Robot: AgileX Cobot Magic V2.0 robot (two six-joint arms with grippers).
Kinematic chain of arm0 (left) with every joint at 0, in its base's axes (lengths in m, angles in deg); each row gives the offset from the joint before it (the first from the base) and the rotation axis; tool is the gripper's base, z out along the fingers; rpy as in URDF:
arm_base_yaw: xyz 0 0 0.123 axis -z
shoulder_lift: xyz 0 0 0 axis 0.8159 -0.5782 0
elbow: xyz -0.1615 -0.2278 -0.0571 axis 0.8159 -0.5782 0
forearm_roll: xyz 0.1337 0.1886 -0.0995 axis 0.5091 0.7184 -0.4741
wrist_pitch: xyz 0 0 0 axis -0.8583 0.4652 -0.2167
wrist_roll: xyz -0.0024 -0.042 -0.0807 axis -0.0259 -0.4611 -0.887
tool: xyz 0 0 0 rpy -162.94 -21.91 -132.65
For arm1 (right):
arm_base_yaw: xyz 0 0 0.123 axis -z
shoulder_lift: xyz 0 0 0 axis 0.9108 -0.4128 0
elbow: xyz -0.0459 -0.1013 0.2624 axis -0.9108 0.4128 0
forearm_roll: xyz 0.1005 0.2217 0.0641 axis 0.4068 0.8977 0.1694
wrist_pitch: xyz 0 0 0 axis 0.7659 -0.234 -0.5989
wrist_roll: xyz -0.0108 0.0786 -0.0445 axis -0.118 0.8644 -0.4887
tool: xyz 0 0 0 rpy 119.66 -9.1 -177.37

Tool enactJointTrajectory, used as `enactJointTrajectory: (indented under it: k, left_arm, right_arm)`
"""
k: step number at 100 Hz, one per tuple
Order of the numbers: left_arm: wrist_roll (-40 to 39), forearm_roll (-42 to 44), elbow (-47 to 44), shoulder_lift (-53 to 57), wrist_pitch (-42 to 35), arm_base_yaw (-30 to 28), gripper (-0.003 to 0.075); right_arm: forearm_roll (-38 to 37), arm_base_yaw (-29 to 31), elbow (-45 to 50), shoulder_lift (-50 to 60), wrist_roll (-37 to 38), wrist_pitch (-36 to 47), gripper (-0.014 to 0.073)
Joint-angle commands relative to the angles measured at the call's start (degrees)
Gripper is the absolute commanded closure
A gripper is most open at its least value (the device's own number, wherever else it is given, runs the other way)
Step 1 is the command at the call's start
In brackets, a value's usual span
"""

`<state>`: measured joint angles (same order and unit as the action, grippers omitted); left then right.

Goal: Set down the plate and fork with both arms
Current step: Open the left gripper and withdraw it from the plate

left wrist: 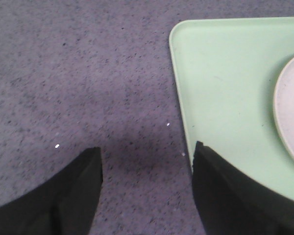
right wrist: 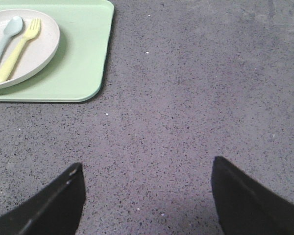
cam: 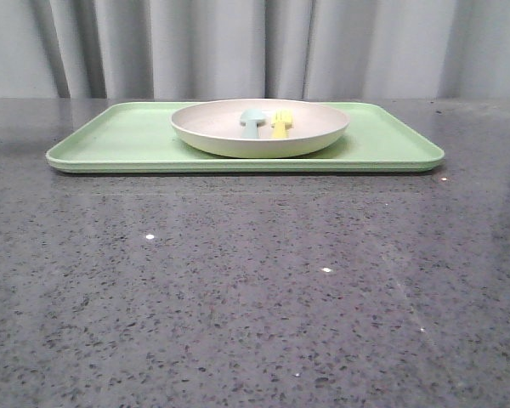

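Nearby, spoon [right wrist: 4, 41] beside fork [right wrist: 17, 51] on trayed plate [cam: 229, 136]; both claws [left wrist: 144, 171] [right wrist: 147, 181] released, empty.

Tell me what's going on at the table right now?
Nothing is being held. The round cream plate sits on the flat light-green tray, with the small yellow plastic fork and a pale blue-green spoon lying in it. The left gripper and right gripper are open above the grey speckled tabletop.

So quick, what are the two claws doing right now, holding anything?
Left gripper: jaws open, holding nothing, above the counter at the tray corner.
Right gripper: jaws open, holding nothing, over bare counter.
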<state>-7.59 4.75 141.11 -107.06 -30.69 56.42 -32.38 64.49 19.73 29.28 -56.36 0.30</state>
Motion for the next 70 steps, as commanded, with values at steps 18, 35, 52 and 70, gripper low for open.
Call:
enactJointTrajectory:
  k: [18,35,52,70]
  left_arm:
    - [-0.5,2.1,-19.4,18.1,-11.5,-2.9,0.0321]
    - [-0.5,2.7,-30.9,26.8,-13.1,-3.4,0.0321]
    - [-0.5,2.7,-40.1,35.2,-14.0,-3.4,0.0321]
    - [-0.5,2.7,-46.9,44.0,-14.1,-3.4,0.0321]
  right_arm:
    - [0.3,0.3,-2.0,-0.7,-0.2,3.7,0.0051]
    - [0.3,0.3,-2.0,-0.7,-0.2,3.8,0.0051]
    - [0.3,0.3,-2.0,-0.7,-0.2,3.8,0.0051]
    - [0.3,0.3,-2.0,-0.7,-0.2,3.7,0.0051]
